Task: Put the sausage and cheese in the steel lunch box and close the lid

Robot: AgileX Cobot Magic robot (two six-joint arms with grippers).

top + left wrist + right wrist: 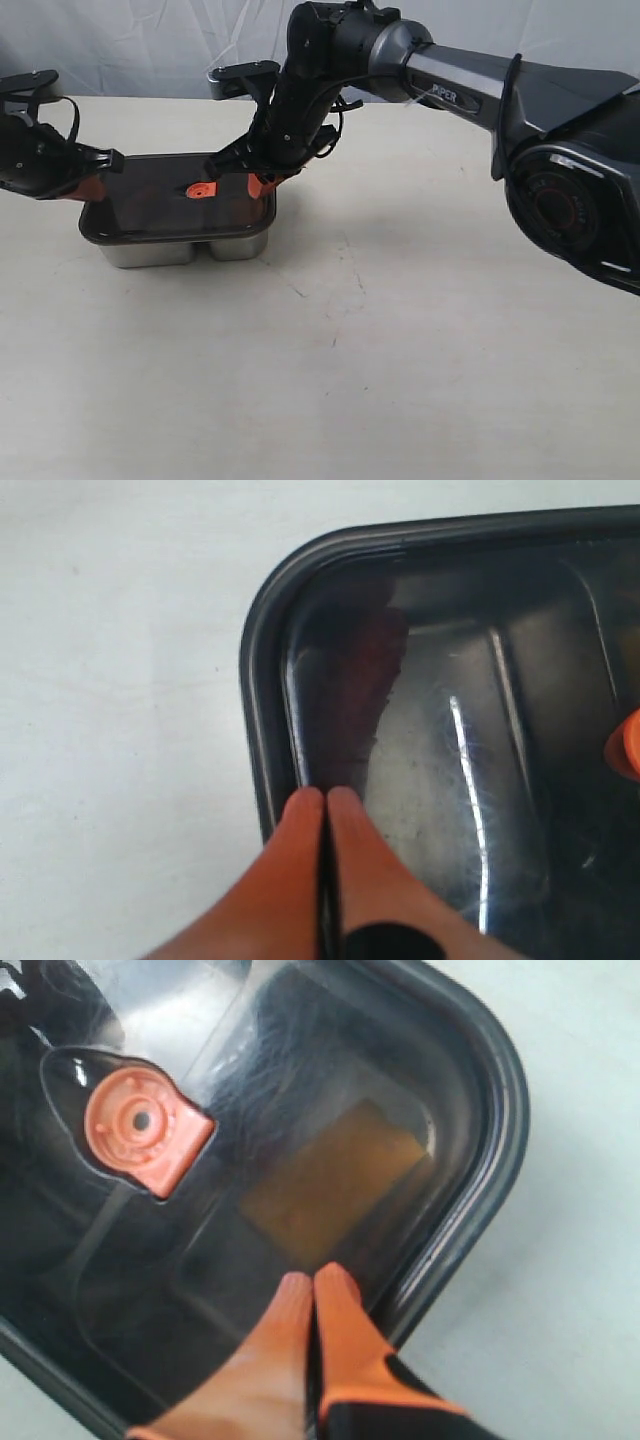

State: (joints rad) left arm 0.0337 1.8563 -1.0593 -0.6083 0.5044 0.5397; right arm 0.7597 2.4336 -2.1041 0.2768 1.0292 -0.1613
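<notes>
Smoky rounded lid (pixel 150 208) — shiny steel box (pixel 150 252)

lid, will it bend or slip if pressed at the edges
Probably stiff: the lid has a moulded rim and sits flat on the steel lunch box. Its glossy surface shows sharp reflections, so the shut right gripper may skid. Likely light: translucent plastic.

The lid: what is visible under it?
Through the dark lid, the sausage shows as a dim red shape and the cheese as a yellowish block, inside the steel lunch box. Finer detail is hidden.
</notes>
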